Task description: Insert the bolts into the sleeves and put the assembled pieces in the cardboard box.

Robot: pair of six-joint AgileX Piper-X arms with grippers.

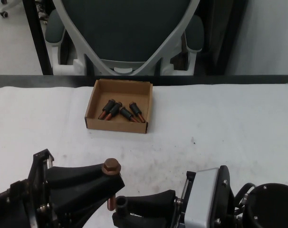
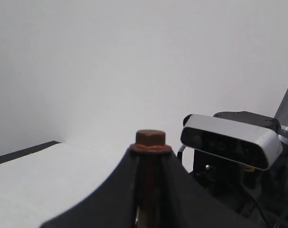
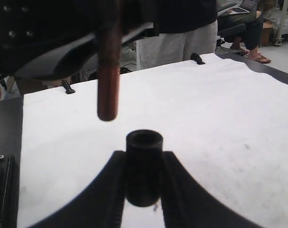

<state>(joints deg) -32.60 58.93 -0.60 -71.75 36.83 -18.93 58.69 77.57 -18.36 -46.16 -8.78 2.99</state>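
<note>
High view box: brown cardboard box [image 1: 119, 83] on white table [image 1: 229, 128], assembled pieces [image 1: 126, 114] inside
Left end effector [image 2: 148, 161]: clamps upright copper hex bolt [image 2: 150, 140]
Right end effector [image 3: 144, 175]: grips black tubular sleeve [image 3: 144, 142] near bolt tip

**L wrist cam: bolt clamped, head proud of tips**

Left gripper [image 2: 150, 154] closed on a copper-brown bolt [image 2: 150, 139]. Hex head sits just past the fingertips; shank runs down between the two black fingers [image 2: 118, 194], gripped both sides. Bolt crosswise to fingers.
Beyond the tips, off to one side: other arm's wrist cam [image 2: 229, 141], silver-grey bar w/ dark front, on black mount, cables [image 2: 270, 209] behind.
White bench cover [image 2: 49, 180] under hand, dark edge strip [image 2: 20, 153] farther out. Plain pale wall [image 2: 134, 57] past that.
</note>
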